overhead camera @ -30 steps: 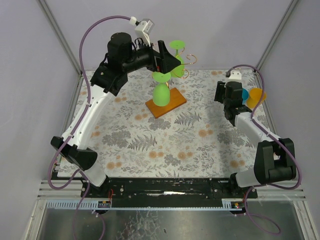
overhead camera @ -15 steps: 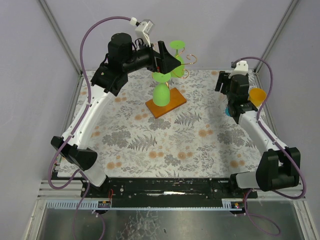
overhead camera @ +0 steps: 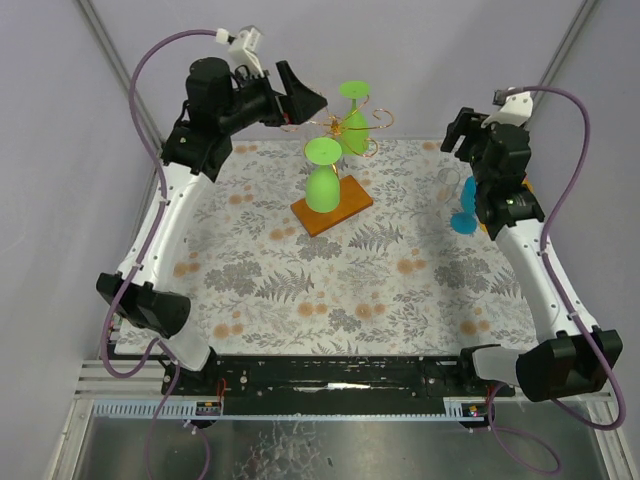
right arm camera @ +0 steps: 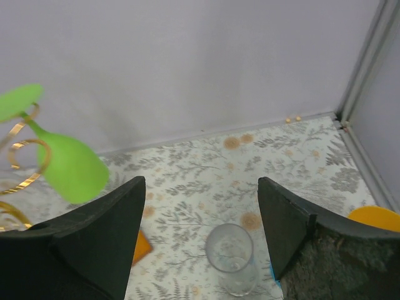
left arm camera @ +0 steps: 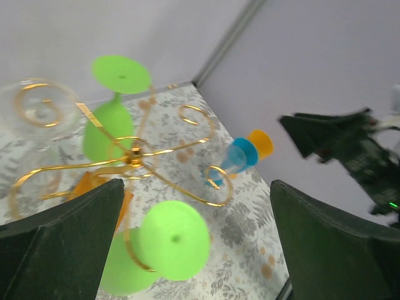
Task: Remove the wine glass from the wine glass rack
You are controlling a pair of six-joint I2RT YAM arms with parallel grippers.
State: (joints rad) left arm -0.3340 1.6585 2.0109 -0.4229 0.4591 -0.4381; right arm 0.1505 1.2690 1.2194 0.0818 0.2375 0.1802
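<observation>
The wine glass rack is gold wire on an orange base at the table's back middle. Two green wine glasses hang upside down on it: a near one and a far one. In the left wrist view the rack's hub lies ahead, with the near green glass's foot between my fingers' lines and the far glass beyond. Clear glasses hang at the left. My left gripper is open and empty, raised left of the rack top. My right gripper is open and empty, high at the right.
A blue glass stands by the right edge, with an orange glass behind it. A clear glass stands on the floral cloth below my right gripper. The enclosure walls stand close behind the rack.
My left gripper has drawn back from the rack, to the left, empty. My right arm has risen, away from the blue and orange glasses.
</observation>
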